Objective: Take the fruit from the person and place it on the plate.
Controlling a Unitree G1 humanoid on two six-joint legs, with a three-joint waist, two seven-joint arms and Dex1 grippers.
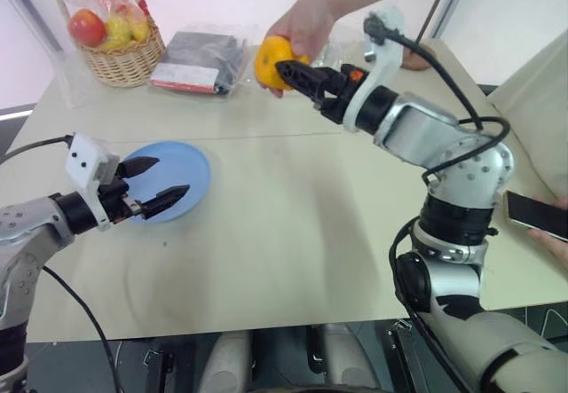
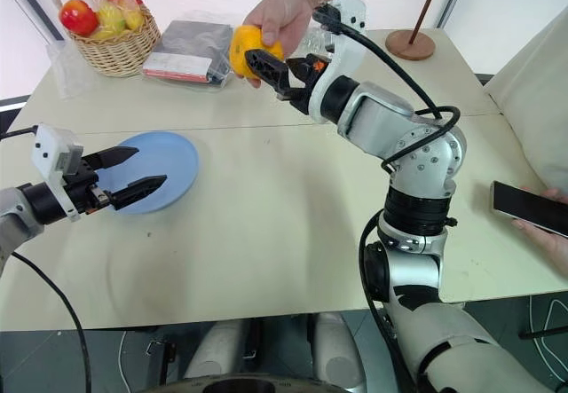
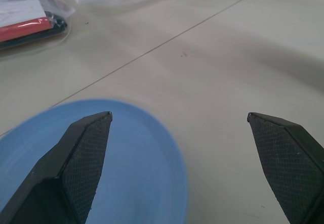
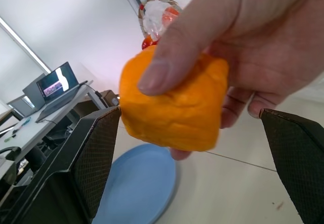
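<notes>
**Fruit at the handover point, plate bare**

Containers. A wicker basket [image 1: 124,56] stands at the far left corner of the table [image 1: 293,233]. It holds a red apple [image 1: 87,27] and a few pale yellow fruits [image 1: 118,31] under clear plastic wrap; how many yellow ones, I cannot tell through the plastic. Just beside the basket, along the far edge, lies a flat dark packet with a red-and-white strip [image 1: 200,63]. The plate [image 1: 182,176], light blue and round, lies flat toward the left side of the table with nothing on it.

The fruit [image 1: 271,60] is in the air above the far edge, near the table's middle, pinched in the person's hand [image 1: 306,22], which comes in from beyond the far edge. In the right wrist view a thumb lies across its upper face and fingers curl under. The fruit is blocky and nearly as wide as tall, so no clear long axis reads; one blunt corner points down toward the table.

Right hand [image 4: 190,115]: fingers spread wide, one on each side of the fruit. Contact cannot be judged; the person carries the fruit.

Left hand [image 1: 158,184]: fingers wide apart, holding nothing, hanging over the plate's left part, pointing across it.

A phone [image 1: 537,216] is held at the right edge.
</notes>
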